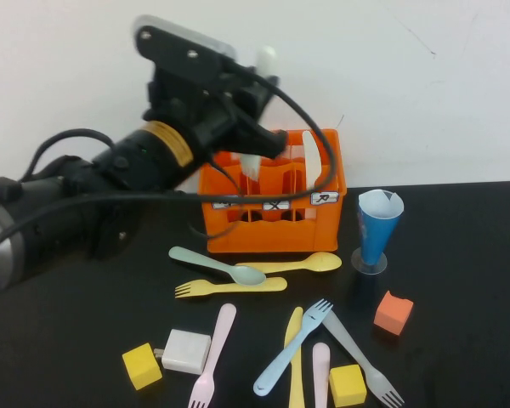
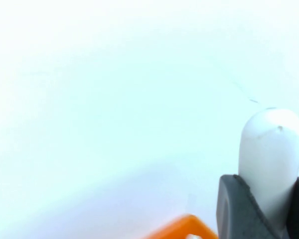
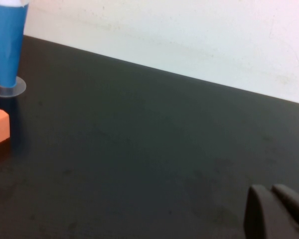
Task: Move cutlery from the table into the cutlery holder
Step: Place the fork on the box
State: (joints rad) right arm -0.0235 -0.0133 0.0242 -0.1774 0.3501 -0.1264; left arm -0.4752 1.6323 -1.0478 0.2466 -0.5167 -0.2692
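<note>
Black table [image 1: 459,255]: white cutlery piece [image 1: 252,166] being lowered into orange cutlery holder [image 1: 276,204], clamped by left gripper [image 1: 255,127]; right gripper [image 3: 276,209] parked low, fingers together; approx. eight pcs left.

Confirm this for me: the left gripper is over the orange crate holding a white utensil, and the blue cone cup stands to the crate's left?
Not quite. The left gripper is over the orange crate, shut on a white utensil, but the blue cone cup stands to the crate's right, as the high view shows. The right gripper rests low over bare table, fingers together.
</note>
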